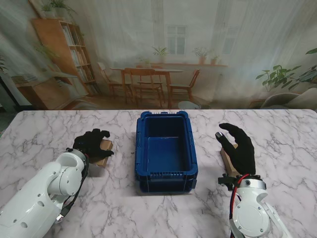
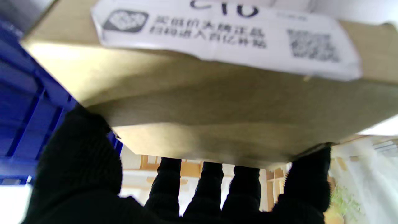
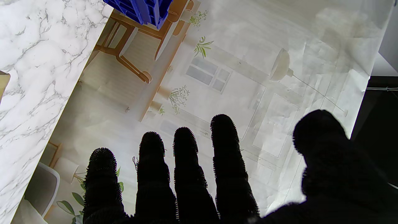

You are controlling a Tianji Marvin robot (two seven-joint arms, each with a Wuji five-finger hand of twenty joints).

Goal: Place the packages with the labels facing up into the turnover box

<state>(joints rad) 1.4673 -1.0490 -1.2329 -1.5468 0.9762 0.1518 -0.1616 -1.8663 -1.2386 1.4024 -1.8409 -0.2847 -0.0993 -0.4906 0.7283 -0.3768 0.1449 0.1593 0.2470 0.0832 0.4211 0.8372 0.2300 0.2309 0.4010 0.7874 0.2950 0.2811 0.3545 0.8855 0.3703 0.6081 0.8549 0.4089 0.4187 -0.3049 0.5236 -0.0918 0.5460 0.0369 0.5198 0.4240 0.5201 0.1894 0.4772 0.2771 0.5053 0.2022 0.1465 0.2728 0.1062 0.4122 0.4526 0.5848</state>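
The blue turnover box (image 1: 143,163) stands in the middle of the table and looks empty inside. To its left, my left hand (image 1: 91,143) is shut on a brown cardboard package (image 1: 104,152), thumb at one edge and fingers (image 2: 211,177) hooked over the other. A white printed label (image 2: 224,34) shows on one face of the package (image 2: 199,112) in the left wrist view; the stand view shows only brown card. To the right of the box, my right hand (image 1: 240,148) is open with fingers (image 3: 186,161) spread, hovering over a second brown package (image 1: 227,161) that it mostly hides.
The table (image 1: 44,134) is white marble, with its far edge against a printed room backdrop (image 1: 163,49). The box wall (image 2: 21,102) lies close beside my left hand. A corner of the box (image 3: 140,9) appears in the right wrist view.
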